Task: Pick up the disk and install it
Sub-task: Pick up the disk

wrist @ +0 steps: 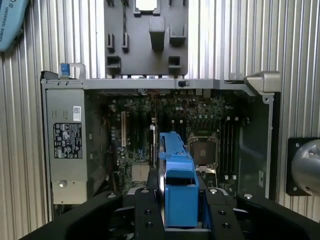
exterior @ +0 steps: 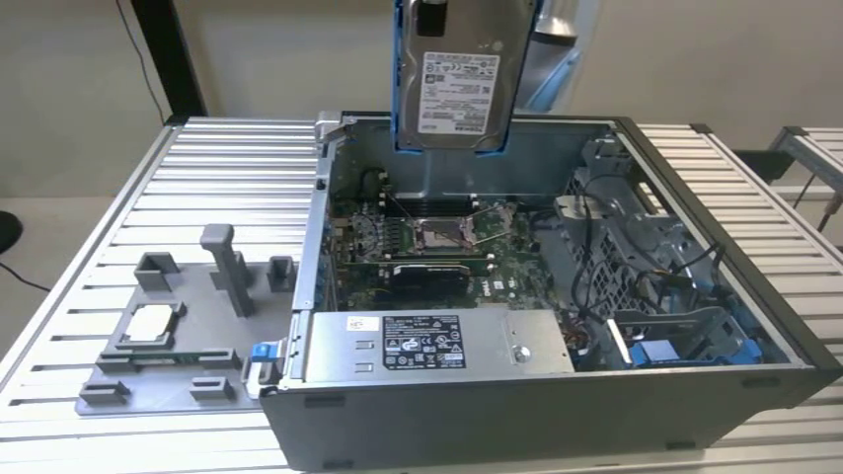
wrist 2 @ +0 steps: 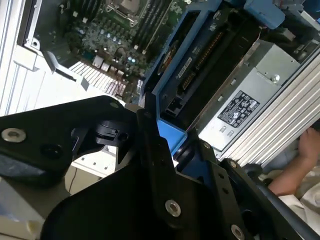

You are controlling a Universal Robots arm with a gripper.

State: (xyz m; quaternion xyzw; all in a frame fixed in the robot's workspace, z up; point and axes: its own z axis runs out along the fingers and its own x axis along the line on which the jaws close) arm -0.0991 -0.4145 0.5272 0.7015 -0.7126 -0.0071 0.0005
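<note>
One gripper (wrist: 179, 212) tight around the disk (exterior: 456, 91)

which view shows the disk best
The exterior view: the disk hangs upright over the open computer case, white label facing the camera. In both wrist views it is seen edge-on, blue carrier clamped in the gripper.

Disk (exterior: 459, 84): flat rectangular silver-grey hard drive with white printed label, clipped in blue plastic carrier frame. State: lifted, resting on nothing. Pose: upright on end, label face toward exterior view. Location: in air above far wall of open computer case (exterior: 527, 400), motherboard below.
</note>
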